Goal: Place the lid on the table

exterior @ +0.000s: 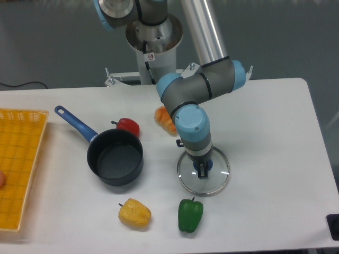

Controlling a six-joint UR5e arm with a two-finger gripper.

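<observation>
The lid (217, 178), round clear glass with a silver rim, lies flat on the white table (265, 132) right of centre. My gripper (202, 170) points straight down over its middle. The dark fingers stand close on either side of the small blue knob and hold it. The arm's wrist hides the lid's far edge.
A dark saucepan (115, 157) with a blue handle stands left of the lid. A red pepper (127, 126) and an orange-brown croissant (165, 119) lie behind, a yellow pepper (134, 212) and a green pepper (190, 214) in front. A yellow grid tray (18, 164) sits at the far left.
</observation>
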